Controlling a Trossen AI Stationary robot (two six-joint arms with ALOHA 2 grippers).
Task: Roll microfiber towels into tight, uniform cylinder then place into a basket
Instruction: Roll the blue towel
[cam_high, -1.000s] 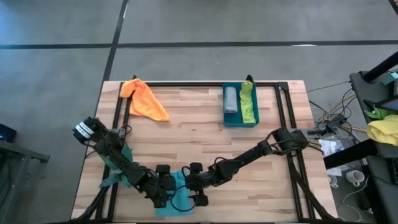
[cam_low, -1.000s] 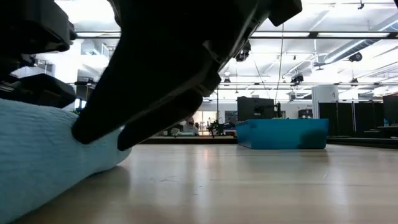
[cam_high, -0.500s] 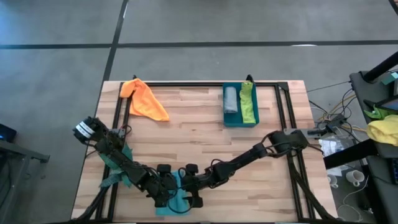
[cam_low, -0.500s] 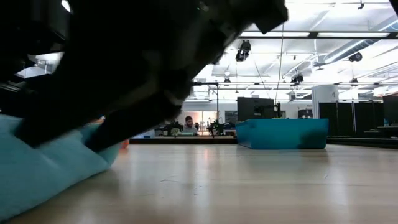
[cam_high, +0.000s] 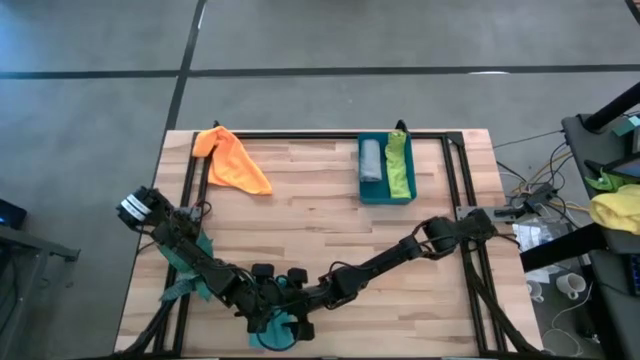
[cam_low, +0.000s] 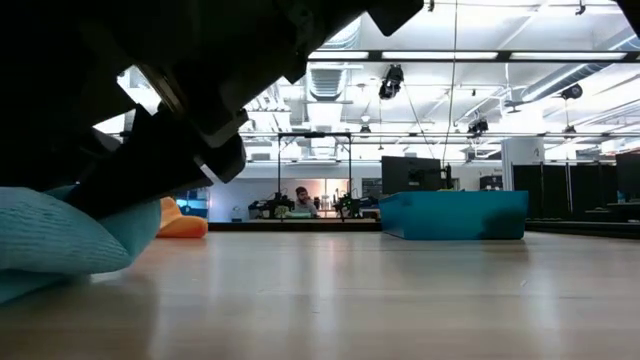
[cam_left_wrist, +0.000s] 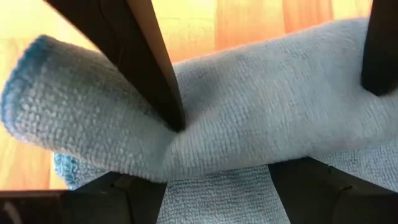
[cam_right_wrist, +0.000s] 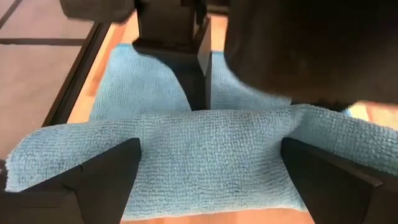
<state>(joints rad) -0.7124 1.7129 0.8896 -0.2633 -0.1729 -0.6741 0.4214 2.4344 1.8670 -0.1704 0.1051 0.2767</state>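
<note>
The turquoise towel (cam_high: 268, 338), only partly rolled, lies at the table's near edge, left of centre. My left gripper (cam_high: 266, 316) comes at it from the left and my right gripper (cam_high: 298, 318) from the right. Both are open and face each other, and the roll (cam_right_wrist: 211, 149) runs crosswise between them. The orange towel (cam_high: 232, 160) lies crumpled at the far left. The basket (cam_high: 386, 200) at the far right holds a grey roll (cam_high: 371, 160) and a lime green roll (cam_high: 399, 165). My left gripper touches the turquoise roll with open fingers, slanting down from the table's left. One finger (cam_right_wrist: 186, 68) meets the roll's upper side (cam_right_wrist: 202, 112); the other is hidden behind the arm. The roll lies on the table. My right gripper straddles the same roll with open fingers, slanting down from the table's right. One finger (cam_left_wrist: 152, 68) dents the roll's side (cam_left_wrist: 180, 134) near one end. The other finger (cam_left_wrist: 379, 50) rests on the roll farther along (cam_left_wrist: 367, 99).
Black frame rails (cam_high: 300, 135) run along the table's far, left and right sides. Bare wood (cam_high: 320, 240) lies between the basket, the orange towel and the arms. A yellow and green cloth heap (cam_high: 615, 205) sits off the table to the right.
My right gripper has gone toward the table's left and near edge, over the turquoise towel and close to my left gripper. In the low view the towel's visible end now lies lower and flatter than it did.
</note>
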